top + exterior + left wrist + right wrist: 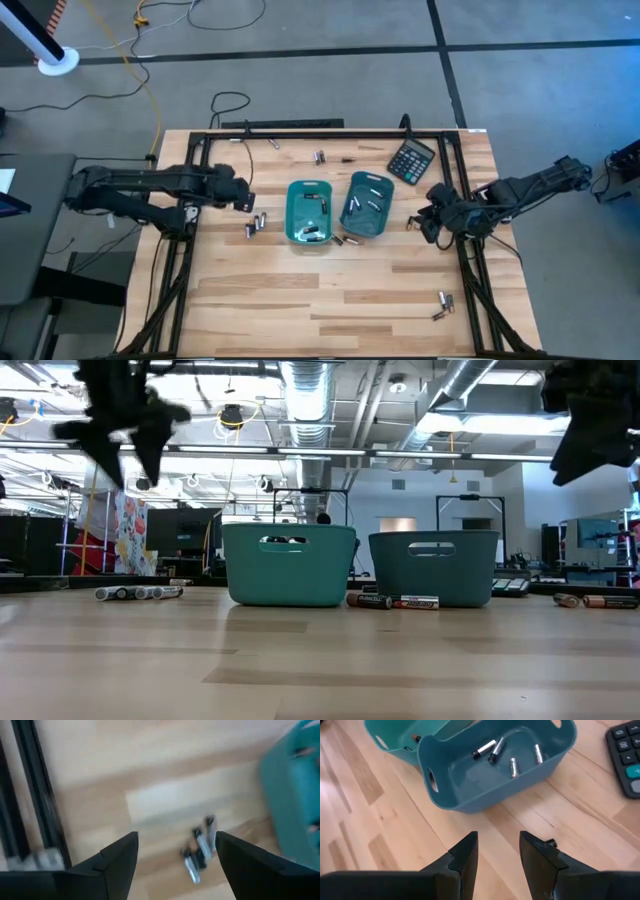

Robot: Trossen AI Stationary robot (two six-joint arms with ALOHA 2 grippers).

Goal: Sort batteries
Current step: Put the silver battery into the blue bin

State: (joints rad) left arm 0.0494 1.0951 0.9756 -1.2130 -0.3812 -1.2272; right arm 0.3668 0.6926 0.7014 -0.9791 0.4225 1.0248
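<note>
Table point(330, 300): wooden. Two teal trays at centre, left tray point(309, 212) and right tray point(367, 205), slightly apart; each holds batteries point(512, 766). Calculator point(411, 161) at 1 o'clock. Left gripper point(175, 851) at 9 o'clock, fingers wide, empty, above a loose battery cluster point(198, 849). Right gripper point(498, 851) at 3 o'clock, fingers narrowly apart, empty. Strays point(441, 305) at 5 o'clock.

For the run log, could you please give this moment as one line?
left gripper: open, above loose batteries | right gripper: open, empty, beside right tray | trays: batteries inside both
</note>
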